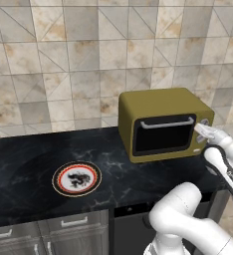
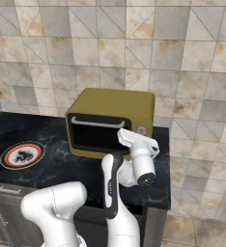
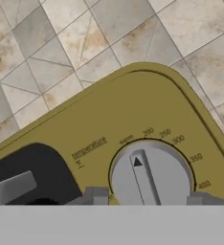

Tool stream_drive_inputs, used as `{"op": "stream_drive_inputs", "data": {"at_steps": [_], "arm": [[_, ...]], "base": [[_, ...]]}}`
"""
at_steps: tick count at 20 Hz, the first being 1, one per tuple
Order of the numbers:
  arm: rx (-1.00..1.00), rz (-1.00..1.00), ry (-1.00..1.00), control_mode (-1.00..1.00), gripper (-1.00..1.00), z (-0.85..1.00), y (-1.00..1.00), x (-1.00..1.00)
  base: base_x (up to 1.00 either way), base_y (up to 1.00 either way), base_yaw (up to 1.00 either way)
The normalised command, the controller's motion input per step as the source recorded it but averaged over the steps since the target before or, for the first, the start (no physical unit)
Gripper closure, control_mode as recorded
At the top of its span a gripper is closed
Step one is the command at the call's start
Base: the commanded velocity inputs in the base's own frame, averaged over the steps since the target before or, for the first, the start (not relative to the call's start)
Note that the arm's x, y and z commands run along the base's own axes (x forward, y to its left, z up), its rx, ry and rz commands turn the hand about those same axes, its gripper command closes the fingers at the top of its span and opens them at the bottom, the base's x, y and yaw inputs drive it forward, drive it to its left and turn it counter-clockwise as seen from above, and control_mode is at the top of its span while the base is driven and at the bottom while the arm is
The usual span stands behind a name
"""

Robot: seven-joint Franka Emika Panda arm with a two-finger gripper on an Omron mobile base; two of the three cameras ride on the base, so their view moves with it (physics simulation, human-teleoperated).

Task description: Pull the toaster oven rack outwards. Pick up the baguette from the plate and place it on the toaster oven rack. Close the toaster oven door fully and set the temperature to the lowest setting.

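**Kid:** Where is your gripper now?

**Me:** My gripper (image 1: 204,130) is right up at the front of the toaster oven (image 1: 161,104), on its right side where the knobs are. In the hand view, a finger tip (image 3: 95,196) sits on each side of a round grey temperature knob (image 3: 150,174).

**Kid:** Is it squeezing the knob?

**Me:** I cannot tell. The tips stand close on both sides of it, but the spot where they would touch is cut off at the bottom.

**Kid:** What does the knob say?

**Me:** It has a little dark arrow. The arrow points near the word "warm". Around it go the numbers 200, 250, 300, 350 and 400.

**Kid:** Is the oven open?

**Me:** No. The toaster oven door (image 1: 163,134) is shut flat against the front. Its silver handle (image 1: 167,123) runs along the top edge of the dark glass.

**Kid:** Where is the plate?

**Me:** The plate (image 1: 76,178) lies on the black counter (image 1: 24,164), well apart from the oven, off to its left. Its white middle shows a dark drawing.

**Kid:** What is behind it all?

**Me:** A wall of beige tiles (image 1: 63,55).
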Motion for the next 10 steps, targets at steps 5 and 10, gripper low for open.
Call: {"op": "stream_drive_inputs", "data": {"at_steps": [5,10], "arm": [[-0.68,0.14,-0.55,-1.0,1.0,0.1,0.0,0.0],[-0.62,0.1,-0.56,-1.0,1.0,0.32,0.0,0.0]], "base": [[0.0,0.0,0.0],[0.0,0.0,0.0]]}}
